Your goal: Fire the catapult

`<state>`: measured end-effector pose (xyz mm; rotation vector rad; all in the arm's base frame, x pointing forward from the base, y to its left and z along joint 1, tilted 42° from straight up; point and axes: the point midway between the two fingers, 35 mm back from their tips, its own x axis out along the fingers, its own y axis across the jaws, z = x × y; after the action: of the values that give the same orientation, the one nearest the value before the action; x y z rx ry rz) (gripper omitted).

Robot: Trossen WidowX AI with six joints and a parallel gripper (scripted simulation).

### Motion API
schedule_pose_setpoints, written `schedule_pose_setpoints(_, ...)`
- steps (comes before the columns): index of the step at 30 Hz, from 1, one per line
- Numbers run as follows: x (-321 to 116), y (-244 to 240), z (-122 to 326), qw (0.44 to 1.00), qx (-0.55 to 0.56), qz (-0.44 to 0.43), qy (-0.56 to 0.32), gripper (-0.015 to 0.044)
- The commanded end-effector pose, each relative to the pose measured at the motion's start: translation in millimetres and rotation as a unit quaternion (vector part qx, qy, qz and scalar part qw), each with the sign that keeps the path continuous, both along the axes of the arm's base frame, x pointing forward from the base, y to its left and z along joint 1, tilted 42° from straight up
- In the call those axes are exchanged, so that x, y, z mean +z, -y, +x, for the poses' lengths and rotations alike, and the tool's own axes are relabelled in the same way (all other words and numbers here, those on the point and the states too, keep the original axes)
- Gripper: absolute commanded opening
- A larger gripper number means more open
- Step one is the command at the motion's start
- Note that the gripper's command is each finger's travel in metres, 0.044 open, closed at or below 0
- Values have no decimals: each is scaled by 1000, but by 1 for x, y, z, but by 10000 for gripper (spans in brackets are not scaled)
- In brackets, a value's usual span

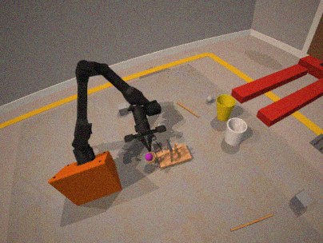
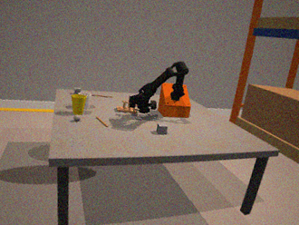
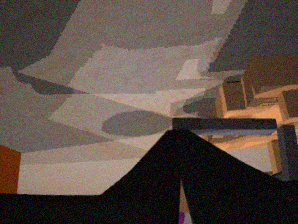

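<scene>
The magenta ball (image 1: 149,157) sits in the cup at the near end of the catapult's arm. A sliver of the ball (image 3: 181,218) shows between my fingers in the wrist view. The wooden catapult (image 1: 185,153) (image 2: 121,109) has its base flat on the table. My gripper (image 1: 150,150) (image 3: 177,139) is shut and empty. It points down with its tips right by the cup and ball; whether they touch is unclear. The fingers hide most of the cup in the wrist view. The white mug (image 1: 233,137) (image 2: 87,101) stands upright beyond the catapult's far end.
A yellow cup (image 1: 225,109) (image 2: 77,106) stands beside the mug, with a pale ball (image 1: 209,99) (image 2: 77,118) near it. Thin sticks (image 1: 188,109) (image 1: 252,222) and small grey blocks (image 1: 301,201) (image 2: 161,129) lie around. The orange base box (image 1: 88,181) (image 2: 175,111) is behind the arm.
</scene>
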<state>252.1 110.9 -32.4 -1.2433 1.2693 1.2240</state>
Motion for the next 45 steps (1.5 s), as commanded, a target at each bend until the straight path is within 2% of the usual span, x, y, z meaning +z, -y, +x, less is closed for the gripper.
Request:
schedule_pose_setpoints(1, -14, -13, -3, 1000, 0, 2, -3, 0)
schedule_pose_setpoints(6, -13, -14, -3, 1000, 0, 2, -3, 0)
schedule_pose_setpoints(8, 7, -9, 3, 1000, 1, 2, -2, 0)
schedule_pose_setpoints(14, 107, 22, 6, 1000, 2, 0, 1, 0)
schedule_pose_setpoints(19, 119, 26, 3, 1000, 2, 0, 1, 0)
schedule_pose_setpoints(20, 105, 20, 9, 1000, -6, 4, 7, 26)
schedule_pose_setpoints(36, 107, 29, 83, 972, -213, 86, 55, 440)
schedule_pose_setpoints(45, 109, 45, 132, 929, -334, 143, 74, 440)
